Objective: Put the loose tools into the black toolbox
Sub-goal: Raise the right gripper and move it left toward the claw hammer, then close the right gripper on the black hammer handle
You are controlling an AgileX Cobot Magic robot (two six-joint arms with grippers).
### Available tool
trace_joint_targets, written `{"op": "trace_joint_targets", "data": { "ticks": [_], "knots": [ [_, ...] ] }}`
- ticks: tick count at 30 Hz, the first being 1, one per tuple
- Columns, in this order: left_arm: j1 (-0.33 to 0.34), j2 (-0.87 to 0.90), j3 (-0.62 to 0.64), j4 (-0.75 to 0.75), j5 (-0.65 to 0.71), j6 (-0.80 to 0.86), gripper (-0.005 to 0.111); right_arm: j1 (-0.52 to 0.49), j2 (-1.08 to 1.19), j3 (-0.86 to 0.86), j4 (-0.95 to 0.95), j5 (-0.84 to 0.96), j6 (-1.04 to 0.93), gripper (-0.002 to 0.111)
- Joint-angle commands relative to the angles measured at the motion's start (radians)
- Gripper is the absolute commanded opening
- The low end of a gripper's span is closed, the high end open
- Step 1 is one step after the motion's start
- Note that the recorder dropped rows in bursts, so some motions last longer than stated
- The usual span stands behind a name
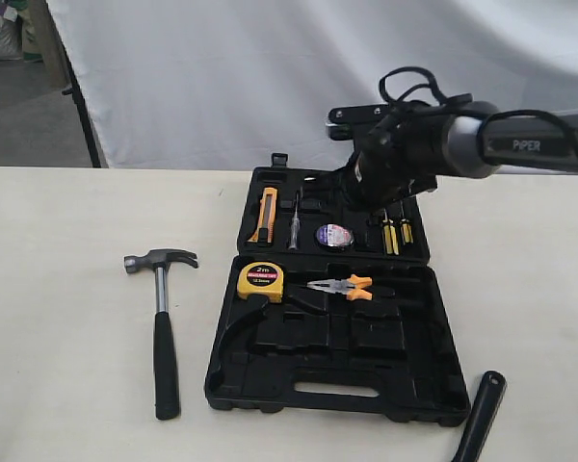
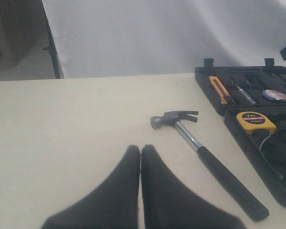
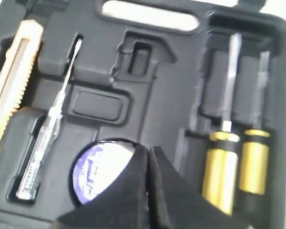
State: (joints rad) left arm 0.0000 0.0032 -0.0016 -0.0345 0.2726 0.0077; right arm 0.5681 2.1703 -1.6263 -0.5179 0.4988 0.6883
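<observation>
Cream tabletop [image 1: 58,289] and a white backdrop [image 1: 222,77] surround the work. The right gripper [image 3: 148,149] has its fingers pressed together on nothing, hanging just above the dark tape roll [image 3: 97,167], which lies in its round recess in the far half of the black toolbox [image 1: 270,399]. Yellow-handled screwdrivers [image 3: 233,162] lie at the roll's three o'clock in the exterior view. The left gripper [image 2: 140,148] is likewise closed and empty over bare table, near the hammer [image 1: 161,318], which lies flat at the case's nine o'clock, head away from the camera. At the case's four o'clock a black handle [image 1: 480,416], probably the wrench's, runs out of frame. The closed fingers could nudge the roll out of its seat if they dip or swing sideways. The head-heavy hammer, if gripped far down its handle, may tip and knock the tape measure [image 1: 260,280] or pliers [image 1: 345,287] beside its curved recess.
</observation>
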Motion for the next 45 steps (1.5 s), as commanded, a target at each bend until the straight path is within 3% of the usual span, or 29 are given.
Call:
{"op": "trace_joint_targets", "data": {
  "ticks": [1, 6, 10, 19, 25, 30, 35, 37, 39, 41, 45],
  "knots": [
    [-0.001, -0.003, 0.002, 0.004, -0.002, -0.008, 0.001, -0.008, -0.075, 0.0, -0.008, 0.14, -0.048, 0.0],
    [-0.001, -0.003, 0.002, 0.004, -0.002, -0.008, 0.001, -0.008, -0.148, 0.008, -0.008, 0.35, -0.162, 0.0],
    [-0.001, -0.003, 0.002, 0.004, -0.002, -0.008, 0.001, -0.008, -0.229, 0.11, -0.008, 0.432, -0.245, 0.0],
    [-0.001, -0.003, 0.002, 0.004, -0.002, -0.008, 0.001, -0.008, -0.494, 0.453, 0.034, 0.354, -0.267, 0.0],
    [-0.001, -0.003, 0.002, 0.004, -0.002, -0.008, 0.001, 0.008, -0.598, 0.575, 0.324, 0.165, -0.436, 0.0],
    [-0.001, -0.003, 0.002, 0.004, -0.002, -0.008, 0.001, 0.121, -0.58, 0.583, 0.587, 0.062, -0.663, 0.0],
    [-0.001, -0.003, 0.002, 0.004, -0.002, -0.008, 0.001, 0.324, -0.435, 0.575, 0.618, -0.139, -0.634, 0.0],
    [-0.001, -0.003, 0.002, 0.004, -0.002, -0.008, 0.001, 0.388, -0.344, 0.524, 0.618, -0.175, -0.605, 0.013],
    [-0.001, -0.003, 0.002, 0.004, -0.002, -0.008, 0.001, 0.44, -0.225, 0.41, 0.618, -0.175, -0.616, 0.047],
    [-0.001, -0.003, 0.002, 0.004, -0.002, -0.008, 0.001, 0.469, -0.152, 0.318, 0.618, -0.175, -0.665, 0.062],
    [-0.001, -0.003, 0.002, 0.004, -0.002, -0.008, 0.001, 0.481, -0.022, 0.146, 0.618, -0.175, -0.678, 0.063]
  ]
}}
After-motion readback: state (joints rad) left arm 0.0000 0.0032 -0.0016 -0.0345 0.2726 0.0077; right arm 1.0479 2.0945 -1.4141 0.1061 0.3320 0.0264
